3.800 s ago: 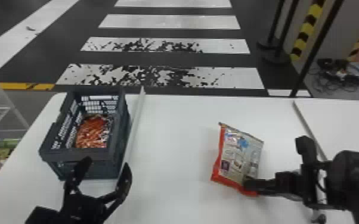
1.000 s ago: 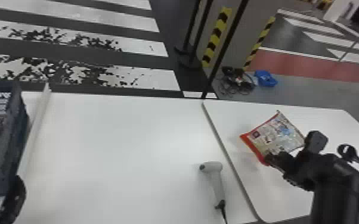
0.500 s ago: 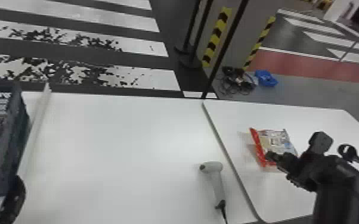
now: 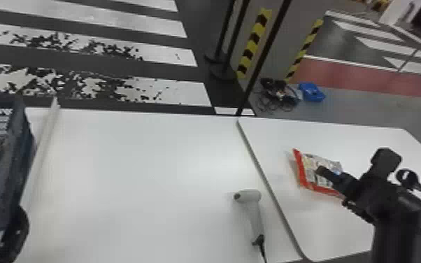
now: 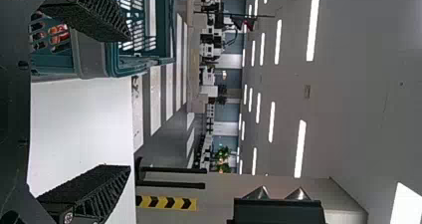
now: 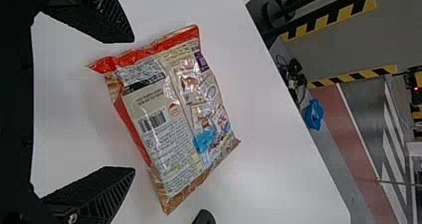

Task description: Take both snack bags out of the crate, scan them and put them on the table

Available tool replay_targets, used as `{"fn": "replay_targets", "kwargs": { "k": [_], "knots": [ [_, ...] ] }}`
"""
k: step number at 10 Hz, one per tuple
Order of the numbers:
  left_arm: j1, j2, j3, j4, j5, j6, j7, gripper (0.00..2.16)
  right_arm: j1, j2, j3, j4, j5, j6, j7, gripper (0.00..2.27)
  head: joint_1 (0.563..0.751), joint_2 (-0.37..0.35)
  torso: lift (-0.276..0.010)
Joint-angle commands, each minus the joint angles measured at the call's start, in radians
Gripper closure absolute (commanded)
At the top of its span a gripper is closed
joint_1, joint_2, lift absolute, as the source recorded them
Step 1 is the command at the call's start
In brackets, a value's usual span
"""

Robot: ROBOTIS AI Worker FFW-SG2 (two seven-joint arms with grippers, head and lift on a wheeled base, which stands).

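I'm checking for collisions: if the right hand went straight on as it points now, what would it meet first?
Probably the snack bag, lying on the table ahead of the open right hand, though the depth between bag and hand is hard to judge.

On the head view's dial, two white tables (image 4: 133, 157) meet at a seam; dark grey floor (image 4: 168, 72) with worn white stripes (image 4: 168, 54) lies at 10 to 11 o'clock, slim black poles (image 4: 265, 52) at 1, tangled black cables (image 4: 279, 96) and brick-red flooring (image 4: 360, 78) at 2. Left wrist view: long white strip lights (image 5: 272, 122), pale grey ceiling (image 5: 358, 84).
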Motion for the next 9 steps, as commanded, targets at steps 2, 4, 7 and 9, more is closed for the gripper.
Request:
{"fn": "replay_targets", "kwargs": {
  "k": [2, 4, 7, 9],
  "knots": [
    [0.001, 0.000, 0.003, -0.005, 0.000, 0.000, 0.000, 0.08, 0.037, 0.013, 0.071, -0.071, -0.002, -0.100, 0.012, 0.06, 0.695, -0.350, -0.094],
    [0.002, 0.000, 0.003, -0.007, 0.000, 0.000, 0.000, 0.08, 0.091, 0.039, 0.186, -0.105, -0.002, -0.281, 0.012, 0.06, 0.695, -0.350, -0.094],
    [0.010, 0.002, 0.011, -0.014, 0.000, 0.000, 0.000, 0.08, 0.141, 0.107, 0.316, -0.171, 0.037, -0.416, 0.008, 0.06, 0.695, -0.346, -0.094],
    [0.011, 0.002, 0.012, -0.014, 0.000, -0.006, 0.000, 0.08, 0.187, 0.139, 0.419, -0.218, 0.081, -0.475, -0.018, 0.06, 0.695, -0.292, -0.094]
  ]
}}
